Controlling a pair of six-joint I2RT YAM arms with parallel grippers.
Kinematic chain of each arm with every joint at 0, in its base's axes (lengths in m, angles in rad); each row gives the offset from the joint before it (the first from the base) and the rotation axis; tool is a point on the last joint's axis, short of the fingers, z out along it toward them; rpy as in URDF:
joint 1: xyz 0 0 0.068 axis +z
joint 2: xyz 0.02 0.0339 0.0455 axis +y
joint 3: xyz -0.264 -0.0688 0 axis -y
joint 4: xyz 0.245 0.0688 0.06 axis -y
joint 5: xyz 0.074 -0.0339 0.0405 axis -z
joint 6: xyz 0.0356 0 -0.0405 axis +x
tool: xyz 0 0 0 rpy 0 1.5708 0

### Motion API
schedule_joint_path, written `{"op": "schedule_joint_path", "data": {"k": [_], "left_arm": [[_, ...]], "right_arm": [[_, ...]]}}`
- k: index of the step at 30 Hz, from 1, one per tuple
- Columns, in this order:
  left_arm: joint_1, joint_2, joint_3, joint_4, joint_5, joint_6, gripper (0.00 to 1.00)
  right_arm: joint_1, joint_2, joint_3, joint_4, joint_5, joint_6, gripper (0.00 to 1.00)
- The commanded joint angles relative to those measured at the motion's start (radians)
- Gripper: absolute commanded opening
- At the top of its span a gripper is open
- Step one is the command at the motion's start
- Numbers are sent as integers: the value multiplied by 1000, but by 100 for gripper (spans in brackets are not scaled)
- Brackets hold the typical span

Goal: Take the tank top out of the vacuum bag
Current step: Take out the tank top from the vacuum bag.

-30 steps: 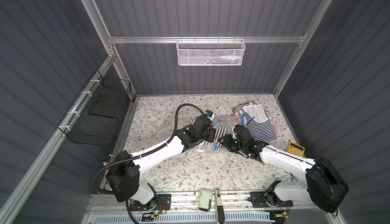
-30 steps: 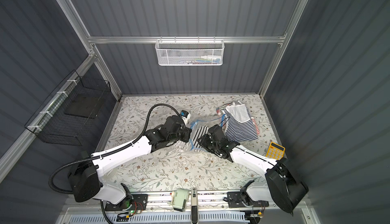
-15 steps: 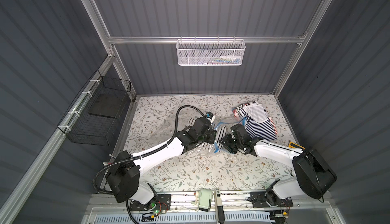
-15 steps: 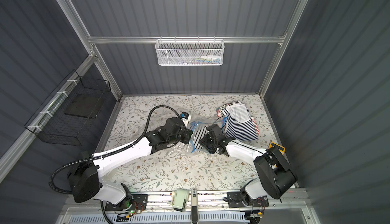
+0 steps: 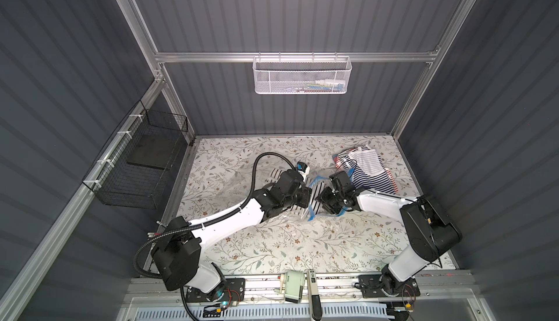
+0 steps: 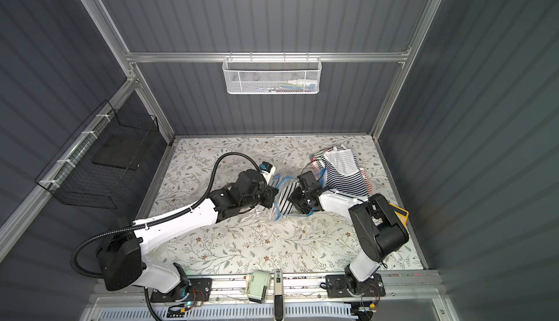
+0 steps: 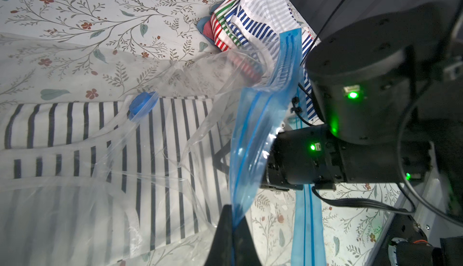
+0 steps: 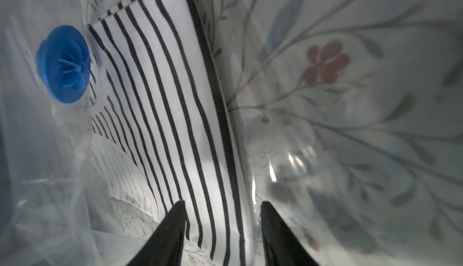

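Striped black and white, the tank top (image 8: 170, 102) is seen flat inside the clear vacuum bag (image 7: 200, 81) at mid-worktop (image 5: 302, 244), the blue valve cap (image 8: 64, 64) near its edge. The bag's mouth is held up by the left fingers (image 7: 225, 239), pinched tight on the blue zip strip (image 7: 253, 137). Inside, the right fingers (image 8: 170, 232) are parted astride the cloth, gripping nothing. Film could be caught with the cloth and the bag dragged along. Were the strip to slip, the mouth would likely collapse.
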Motion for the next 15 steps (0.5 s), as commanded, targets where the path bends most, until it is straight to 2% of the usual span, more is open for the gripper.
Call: {"op": "schedule_joint_path", "data": {"k": [1,8,10,15], "left_arm": [[-3,-29,-17,5,2,-3,0],[-2,-50,-10,-10,-11,-15,0],[1,-47,31,-25,34,-23,0],[1,-19,139,-134,65,-28,0]], "right_arm": [[-5,24,34,-40,3,-14,53],[-9,93,30,34,-47,-24,51],[-15,95,-6,129,-85,-36,50],[-15,125,-41,268,-151,-73,49]]}}
